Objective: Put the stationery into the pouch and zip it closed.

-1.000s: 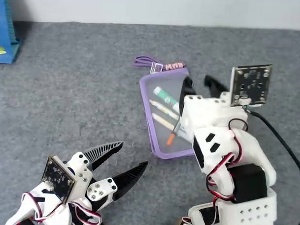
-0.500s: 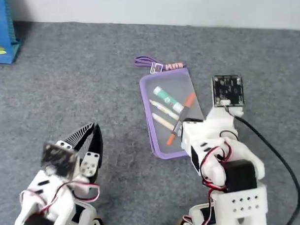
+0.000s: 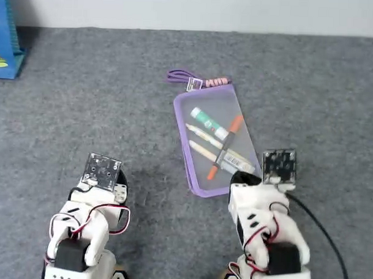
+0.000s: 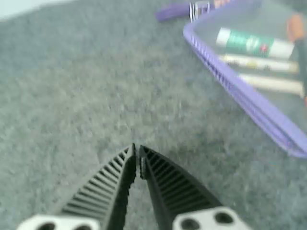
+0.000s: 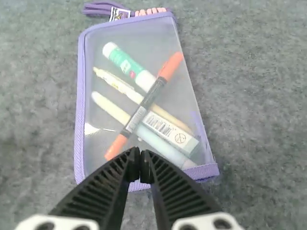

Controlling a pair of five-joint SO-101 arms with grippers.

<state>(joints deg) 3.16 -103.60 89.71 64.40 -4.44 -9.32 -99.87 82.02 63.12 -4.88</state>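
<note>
Pouch [image 3: 196,170] of clear plastic with purple edging lies just right of centre in the high view, on a grey table cover [image 3: 83,111]. Through its clear face show a green glue stick [image 3: 205,120], an orange pen [image 3: 228,143] slanting across the rest, and pale pencils [image 3: 201,151]. No stationery lies outside it. A pink beaded charm [image 3: 216,82] and a purple strap [image 3: 179,75] trail from the pouch's upper end, where the zip pull seems to sit. The long purple edge looks shut, though whether the slider has run fully home cannot be told.

Both arms are folded low at the bottom of the frame. The left arm [image 3: 88,228] is at lower left, well apart from the pouch, and the right arm [image 3: 266,234] is at lower right, just below the pouch's lower end. The left gripper [image 4: 136,152] has its fingertips pressed together on nothing. The right gripper [image 5: 139,163] is likewise closed and empty, its tips near the pouch's nearest edge.

The task looks done or nearly so. If a small gap is left at the zip's end, a thin pencil could work out once the pouch is lifted. A fresh tug on the pull would likely drag the light pouch across the cover unless the other gripper pins it. A forward swing of the right gripper could shove the pouch or snag its edging.
</note>
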